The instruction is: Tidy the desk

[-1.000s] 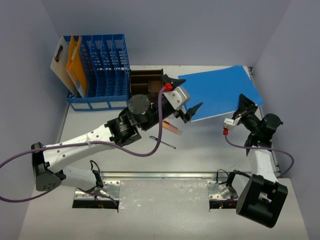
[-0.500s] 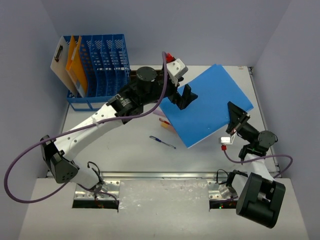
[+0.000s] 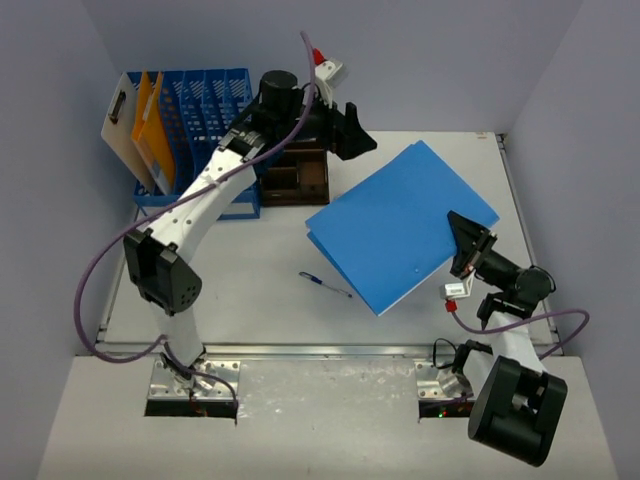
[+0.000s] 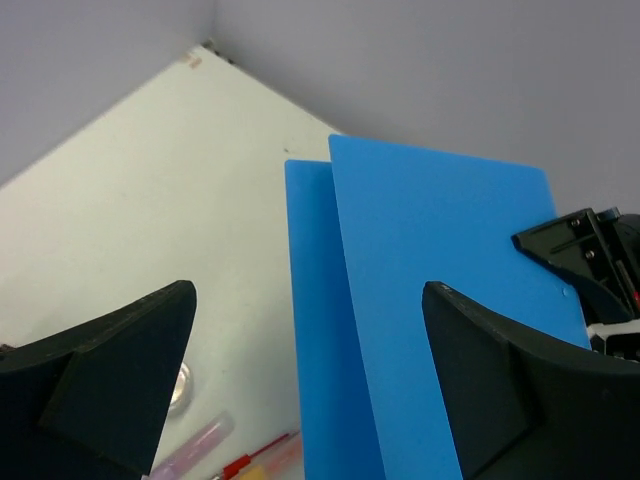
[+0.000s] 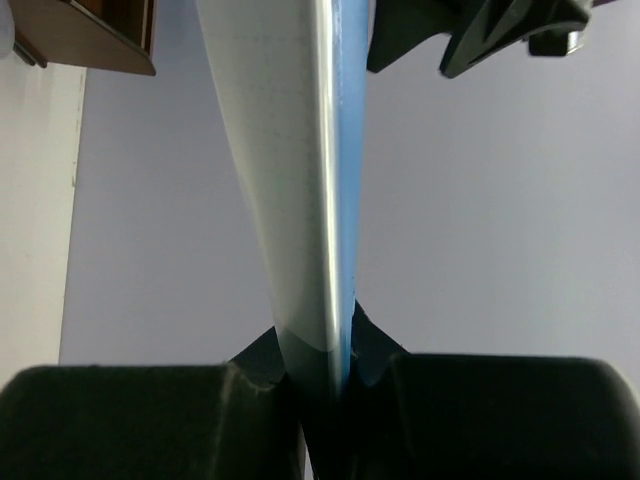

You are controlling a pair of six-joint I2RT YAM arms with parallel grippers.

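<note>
Right end effector [image 3: 463, 246] pressed onto the edge of a blue folder [image 3: 395, 225]. The folder slants over the middle of the off-white surface [image 3: 250, 300], which runs under both arms. Left end effector [image 3: 350, 135] spread wide, empty, raised over a brown tray [image 3: 297, 178] beside a blue rack [image 3: 205, 110] at back left. Pen [image 3: 325, 284] lies near the folder's left corner.

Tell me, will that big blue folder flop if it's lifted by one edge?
Probably a little floppy: the blue folder is wide and thin, pinched at one edge by the right gripper, and seems to bow in the right wrist view. It likely weighs little for its size. Its two leaves sit offset, so they might splay.
</note>
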